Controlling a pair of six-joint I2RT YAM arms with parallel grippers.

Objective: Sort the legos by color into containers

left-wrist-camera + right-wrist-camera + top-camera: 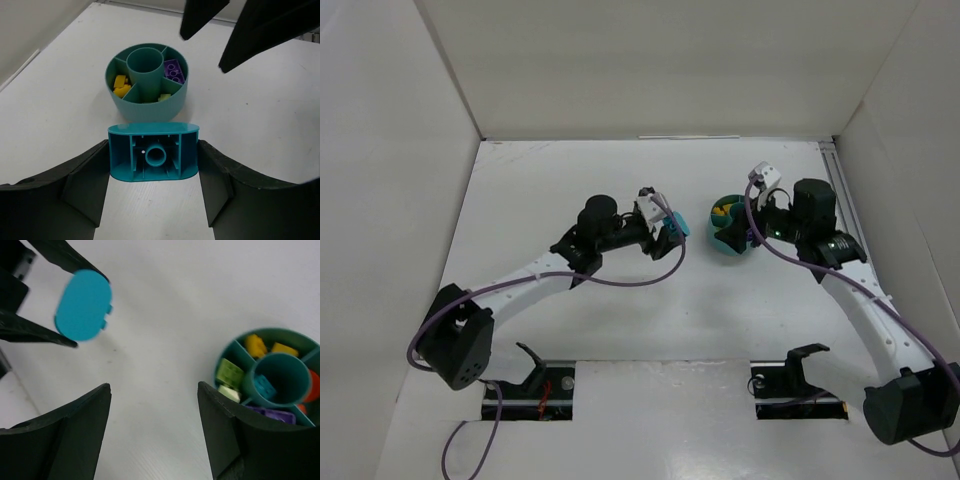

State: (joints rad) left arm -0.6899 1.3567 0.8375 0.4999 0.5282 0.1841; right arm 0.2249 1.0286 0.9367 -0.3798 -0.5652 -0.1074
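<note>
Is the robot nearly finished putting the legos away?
Nearly. Done: yellow bricks, a purple brick, a yellow-green brick, an orange brick and a small teal brick sit in separate parts of the teal bowl. In hand: the left jaws pinch an oval teal brick just short of the bowl. Left: probably dropping it in. No other loose brick shows.
</note>
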